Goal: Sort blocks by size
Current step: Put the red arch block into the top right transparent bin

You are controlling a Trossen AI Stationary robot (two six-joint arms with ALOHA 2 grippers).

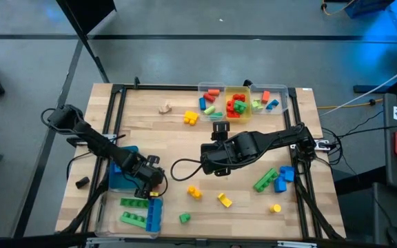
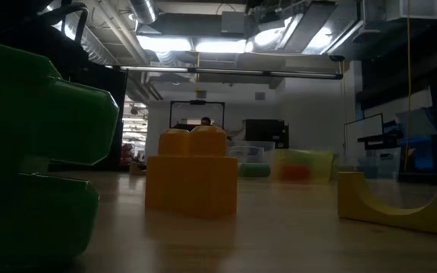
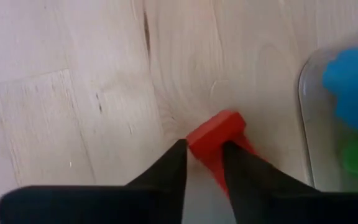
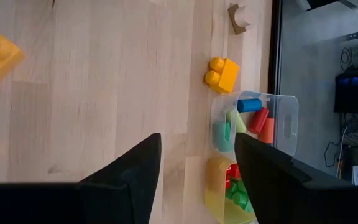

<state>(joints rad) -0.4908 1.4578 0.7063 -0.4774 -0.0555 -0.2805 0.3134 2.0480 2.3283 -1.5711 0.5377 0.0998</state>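
Note:
My left gripper (image 1: pixel 150 182) is low over the near-left part of the table, beside a clear bin (image 1: pixel 109 220), and is shut on a small red block (image 3: pixel 219 133). That bin holds long green blocks (image 1: pixel 134 202) and a long blue block (image 1: pixel 155 213). My right gripper (image 1: pixel 209 162) is open and empty over the table's middle; its wrist view (image 4: pixel 194 180) shows bare wood between the fingers. Loose blocks lie on the wood: yellow (image 1: pixel 190 118), orange-yellow (image 1: pixel 194 192), a yellow arch (image 1: pixel 225 200), green (image 1: pixel 265 180) and blue (image 1: pixel 284 174). My left gripper pinches the red block's near end (image 3: pixel 205 155) between its two fingertips (image 3: pixel 174 163), coming from above. The block's far end (image 3: pixel 224 123) sticks out past the fingertips over the wood. Whether it rests on the table or is lifted clear, I cannot tell.
Two clear bins (image 1: pixel 271 89) and a yellow one between them, with small mixed blocks, stand along the far edge. A blue bin (image 1: pixel 119 172) sits under the left arm. A tan piece (image 1: pixel 165 107), a small green block (image 1: pixel 185 218) and a small yellow one (image 1: pixel 275 207) lie loose. A black cable (image 1: pixel 181 169) loops mid-table.

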